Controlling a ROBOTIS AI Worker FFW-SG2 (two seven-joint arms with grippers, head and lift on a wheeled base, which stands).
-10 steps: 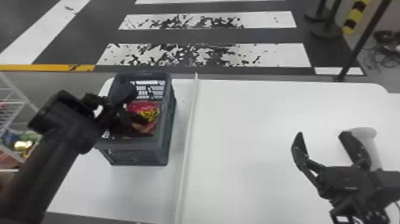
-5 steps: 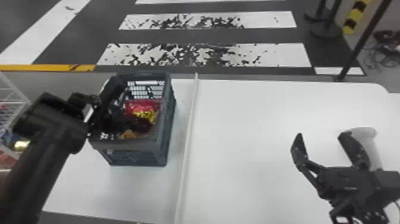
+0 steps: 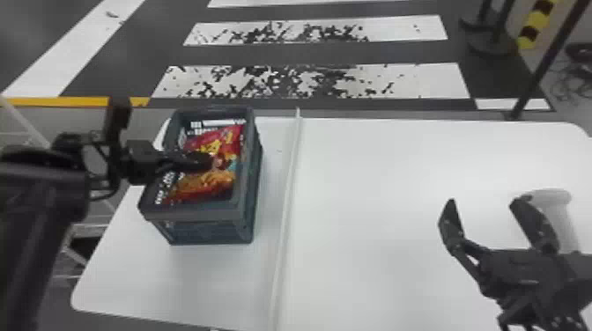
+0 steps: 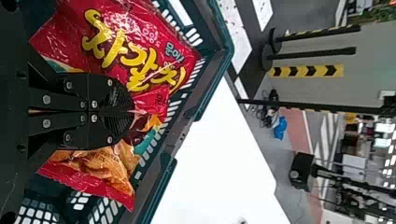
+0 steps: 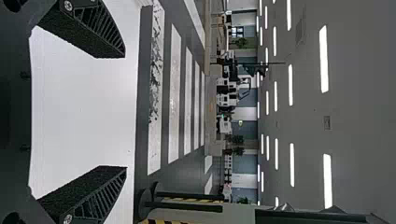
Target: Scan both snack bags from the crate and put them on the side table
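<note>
Your left gripper (image 4: 133,112) is holding its two fingers pressed together over the crate (image 3: 198,214), with the red film of a snack bag (image 4: 135,51) bunching at their tips, so you are apparently pinching it around its middle. Compared with half a second ago, the left arm (image 3: 42,189) is coming in flatter from the side, and more of the bag is showing, its red part lying toward the crate's far right corner and its orange part toward the near edge. That is probably marking the shift from reaching in to drawing out, though both parts are still sitting within the crate's rim, near the far left corner of the table (image 3: 374,185). You are not getting enough here to tell whether the orange part is belonging to a second bag. Your right gripper (image 3: 484,201) is waiting with its fingers wide apart over the table's right side, beside a pale object (image 3: 565,220) that may be serving as the scanner. Next you are likely needing a straight lift, since slick film could be slipping or snagging on the rim.
</note>
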